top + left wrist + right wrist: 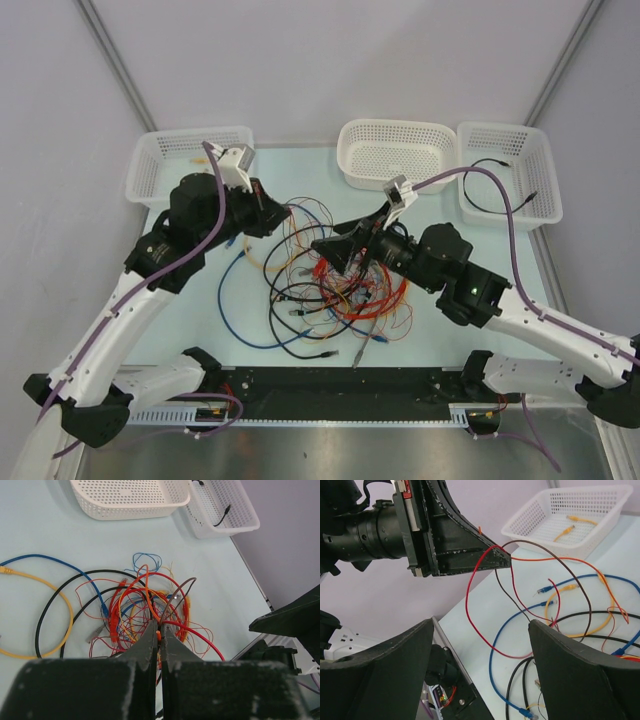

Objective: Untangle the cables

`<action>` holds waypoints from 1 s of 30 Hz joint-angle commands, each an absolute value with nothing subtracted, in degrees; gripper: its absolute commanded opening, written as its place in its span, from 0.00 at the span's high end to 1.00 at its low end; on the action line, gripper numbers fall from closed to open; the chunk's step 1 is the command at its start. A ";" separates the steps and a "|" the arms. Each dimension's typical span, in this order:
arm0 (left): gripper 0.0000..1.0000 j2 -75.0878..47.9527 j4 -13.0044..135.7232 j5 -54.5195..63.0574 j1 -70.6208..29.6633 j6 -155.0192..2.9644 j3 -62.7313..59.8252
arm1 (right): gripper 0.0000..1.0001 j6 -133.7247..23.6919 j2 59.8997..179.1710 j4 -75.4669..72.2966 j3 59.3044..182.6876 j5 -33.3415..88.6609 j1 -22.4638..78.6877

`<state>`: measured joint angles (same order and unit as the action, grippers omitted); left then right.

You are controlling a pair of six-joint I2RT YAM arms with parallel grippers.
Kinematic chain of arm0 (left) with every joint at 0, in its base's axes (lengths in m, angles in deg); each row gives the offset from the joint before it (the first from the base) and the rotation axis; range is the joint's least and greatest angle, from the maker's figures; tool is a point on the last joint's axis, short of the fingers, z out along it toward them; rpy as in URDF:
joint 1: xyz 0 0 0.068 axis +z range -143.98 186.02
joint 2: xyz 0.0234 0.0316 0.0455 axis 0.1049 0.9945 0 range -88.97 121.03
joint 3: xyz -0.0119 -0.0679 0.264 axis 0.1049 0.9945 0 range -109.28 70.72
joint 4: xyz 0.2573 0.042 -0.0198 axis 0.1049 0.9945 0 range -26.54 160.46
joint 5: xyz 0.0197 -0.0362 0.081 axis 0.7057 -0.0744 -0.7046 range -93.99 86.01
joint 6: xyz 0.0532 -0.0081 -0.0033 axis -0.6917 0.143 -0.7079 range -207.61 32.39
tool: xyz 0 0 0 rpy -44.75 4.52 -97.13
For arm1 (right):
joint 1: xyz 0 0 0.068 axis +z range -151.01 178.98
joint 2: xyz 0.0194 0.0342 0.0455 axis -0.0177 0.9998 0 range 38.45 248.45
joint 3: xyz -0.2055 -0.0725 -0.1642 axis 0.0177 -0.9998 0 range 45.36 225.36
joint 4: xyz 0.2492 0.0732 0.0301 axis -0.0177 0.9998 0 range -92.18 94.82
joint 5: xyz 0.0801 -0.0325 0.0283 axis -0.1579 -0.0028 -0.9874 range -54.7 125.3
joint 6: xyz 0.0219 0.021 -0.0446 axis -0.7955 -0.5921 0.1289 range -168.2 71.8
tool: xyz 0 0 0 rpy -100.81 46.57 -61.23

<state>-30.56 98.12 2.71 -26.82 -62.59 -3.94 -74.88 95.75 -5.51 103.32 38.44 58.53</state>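
from the top external view, the cables (335, 290) are seen heaped in a loose tangle at the middle of the table (250, 312), with blue and black loops spread toward the near left. the left gripper (283, 218) is held over the far-left edge of the tangle and the right gripper (322, 246) over its far-right part. how far either is open cannot be judged here, as the fingers are dark and small. a single black cable (500, 190) is seen lying in the right basket (545, 200). in the left wrist view, the left gripper's jaws are shown pressed together, with a thin orange strand pinched between them and red wires running up to the tips. the near part of the tangle is cut off by the fingers. in the right wrist view, the right gripper's fingers (395, 670) are seen spread wide, with nothing gripped. the left gripper is shown raised above the table, closed on red, brown and orange strands that hang from its tip in loops, which cannot be made out from above. yellow cable pieces (580, 520) are seen in the left basket (530, 527) behind.
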 commanded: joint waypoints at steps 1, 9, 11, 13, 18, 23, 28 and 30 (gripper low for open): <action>1.00 -31.23 94.84 4.53 -27.03 -61.33 -2.76 | 0.18 -73.69 98.12 -8.33 106.71 37.59 58.84; 1.00 -30.88 93.70 4.36 -29.84 -60.36 -1.44 | 0.19 -73.60 103.58 -10.00 109.08 36.09 58.93; 1.00 -30.70 93.52 4.27 -30.54 -60.19 -1.18 | 0.20 -73.43 105.07 -9.91 109.96 36.18 58.93; 1.00 -30.79 93.43 4.09 -30.89 -60.01 -0.92 | 0.21 -73.51 105.86 -9.83 110.40 36.00 58.93; 1.00 -30.96 93.26 3.83 -31.51 -59.92 -0.48 | 0.65 -73.69 106.92 -8.34 111.02 37.93 58.84; 0.70 -31.23 94.92 0.76 -31.51 -60.62 -0.39 | 1.00 -72.38 102.80 -6.84 110.93 41.53 58.84; 0.16 -31.75 97.82 -6.17 -31.51 -59.84 -0.21 | 1.00 -68.17 96.82 -2.27 115.21 45.49 58.84; 0.01 -32.28 98.09 -9.26 -31.51 -59.31 0.40 | 1.00 -67.28 95.15 2.72 117.86 46.72 58.84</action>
